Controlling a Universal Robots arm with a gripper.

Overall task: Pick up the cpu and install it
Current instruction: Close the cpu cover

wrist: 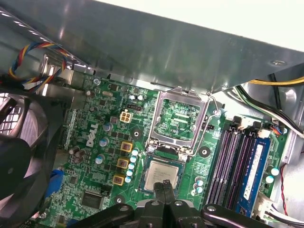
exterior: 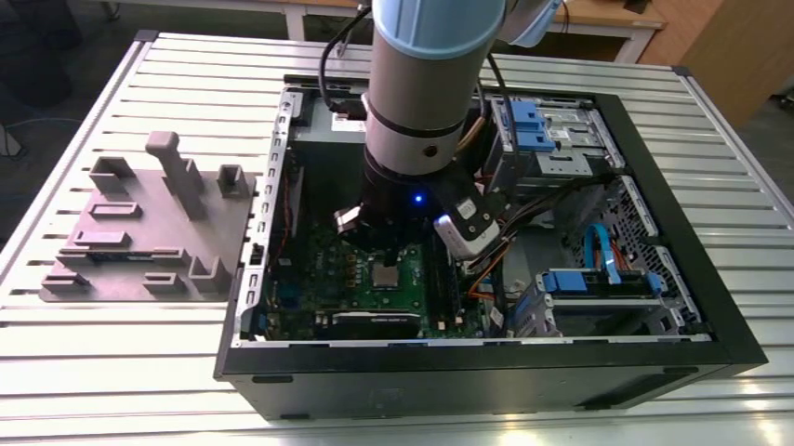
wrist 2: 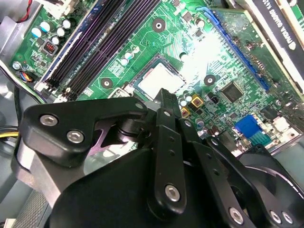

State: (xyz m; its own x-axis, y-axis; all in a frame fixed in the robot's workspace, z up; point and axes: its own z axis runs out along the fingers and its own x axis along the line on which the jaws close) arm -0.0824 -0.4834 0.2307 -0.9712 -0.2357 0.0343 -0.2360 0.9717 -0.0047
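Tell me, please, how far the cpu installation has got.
Done: the cpu lies in its socket on the motherboard. In hand: nothing; the hand hangs shut just over the cpu's edge. Left: the socket's metal frame stands flipped open, not clamped down.

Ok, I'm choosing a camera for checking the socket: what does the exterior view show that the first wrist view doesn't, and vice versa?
Exterior view adds: the grey fixture beside the computer case on the slatted table, and the blue drive caddies. First wrist view adds: the socket's metal frame swung open, a memory stick, and the gripper, shut, close to the cpu. Both show the cpu lying flat on the green motherboard.
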